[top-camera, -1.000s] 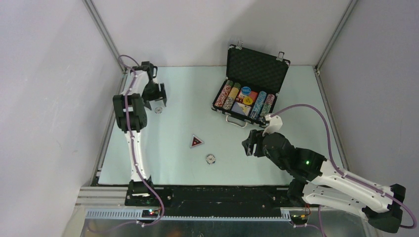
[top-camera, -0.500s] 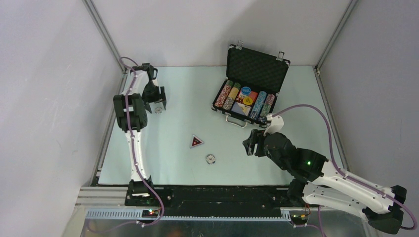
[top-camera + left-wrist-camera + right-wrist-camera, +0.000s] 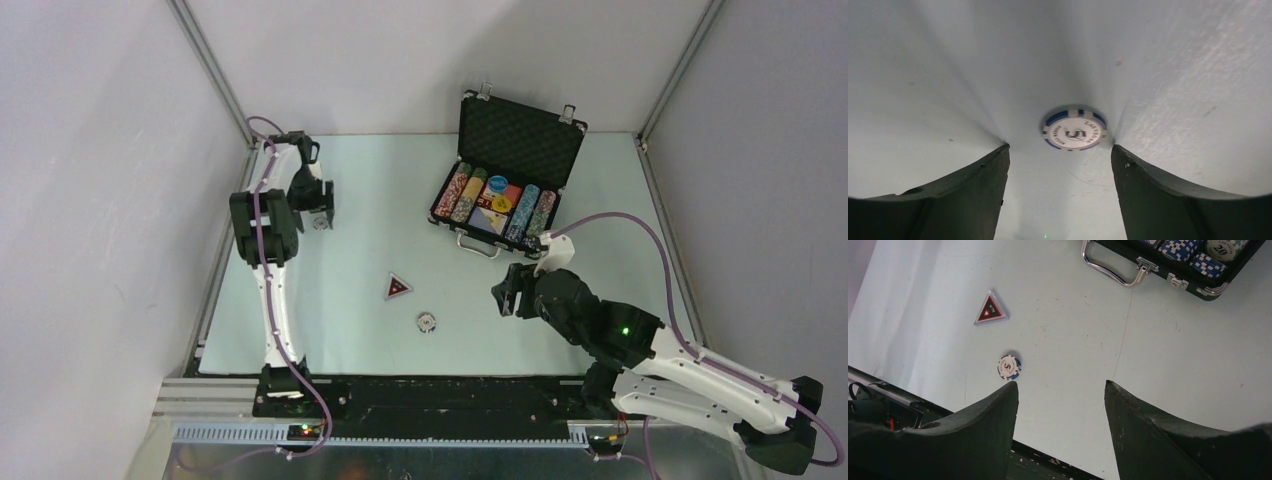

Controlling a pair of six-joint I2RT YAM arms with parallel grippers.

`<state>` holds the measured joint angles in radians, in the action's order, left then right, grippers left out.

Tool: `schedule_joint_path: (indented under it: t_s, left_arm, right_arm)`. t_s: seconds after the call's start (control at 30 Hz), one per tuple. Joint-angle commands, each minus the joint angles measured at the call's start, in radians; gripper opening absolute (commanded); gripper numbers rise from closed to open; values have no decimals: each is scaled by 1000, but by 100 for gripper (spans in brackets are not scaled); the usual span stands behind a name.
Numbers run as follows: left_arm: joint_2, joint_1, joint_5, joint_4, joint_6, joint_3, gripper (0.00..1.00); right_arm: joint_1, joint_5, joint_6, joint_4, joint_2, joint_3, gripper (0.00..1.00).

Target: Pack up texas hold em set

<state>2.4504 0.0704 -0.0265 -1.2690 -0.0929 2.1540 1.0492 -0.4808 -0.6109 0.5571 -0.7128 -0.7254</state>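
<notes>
The black briefcase (image 3: 521, 136) stands open at the back right, with rows of poker chips (image 3: 458, 193), yellow and blue discs and cards in its tray. A blue-and-white chip (image 3: 320, 223) lies at the left; my left gripper (image 3: 317, 206) is open just over it. In the left wrist view this chip (image 3: 1075, 130) lies on the table just beyond my open fingertips (image 3: 1059, 146), nearer the right finger. The dark triangular piece (image 3: 398, 287) and a second chip (image 3: 427, 322) lie mid-table. My right gripper (image 3: 508, 293) is open and empty above the table. Its view (image 3: 1060, 382) shows the triangle (image 3: 990, 310), the second chip (image 3: 1009, 366) and the briefcase front (image 3: 1193, 284).
The silver handle (image 3: 1112, 271) of the case faces the near side. Grey walls and metal posts enclose the table on three sides. The black rail (image 3: 430, 392) with the arm bases runs along the near edge.
My left gripper has turned and shifted a little on the level over the chip at the left. My right gripper has shifted only slightly.
</notes>
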Motion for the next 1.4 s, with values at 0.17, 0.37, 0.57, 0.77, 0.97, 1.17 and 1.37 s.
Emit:
schedule_joint_path:
  t_s: [0.17, 0.37, 0.57, 0.77, 0.97, 1.17, 1.37]
  left_arm:
    - [58, -15, 98, -34, 51, 21, 82]
    - [77, -22, 116, -30, 45, 77, 83]
    - [100, -20, 107, -24, 55, 115, 80]
    - [108, -20, 104, -15, 61, 135, 76]
    - [111, -21, 104, -4, 61, 148, 75]
    - [106, -19, 100, -1, 63, 145, 69]
    - [107, -20, 103, 1, 67, 142, 56]
  right_arm:
    - [-10, -5, -7, 3, 16, 0, 68]
    - [-19, -5, 3, 3, 13, 0, 69]
    - [-29, 2, 10, 2, 9, 0, 69]
    - [-39, 9, 12, 4, 14, 8, 69]
    - [-48, 21, 11, 1, 18, 14, 69]
    - [-53, 26, 11, -2, 25, 21, 69]
    - [-58, 29, 11, -6, 26, 27, 69]
